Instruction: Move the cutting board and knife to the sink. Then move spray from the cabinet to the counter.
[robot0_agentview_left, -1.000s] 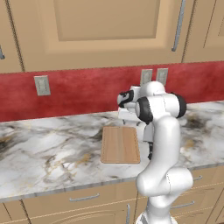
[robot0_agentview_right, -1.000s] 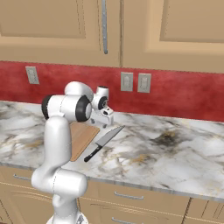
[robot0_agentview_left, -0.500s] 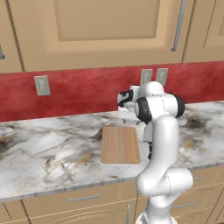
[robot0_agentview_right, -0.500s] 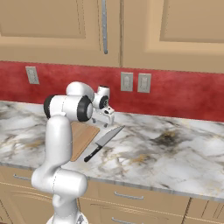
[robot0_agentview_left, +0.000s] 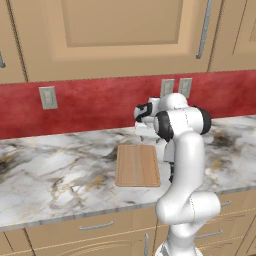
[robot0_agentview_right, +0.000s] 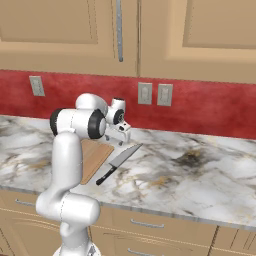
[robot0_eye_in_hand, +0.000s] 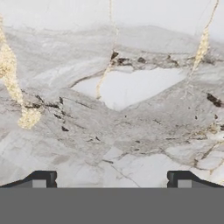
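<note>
Nothing is shifting since the earlier frames: we are holding our gripper released above the counter, with the cutting board and knife lying near, awaiting pickup.

Gripper hangs over bare tabletop, fingers spread, nothing between them. Obstacles nearby: board and knife lying flat. Backsplash close behind; cabinets overhead.
</note>
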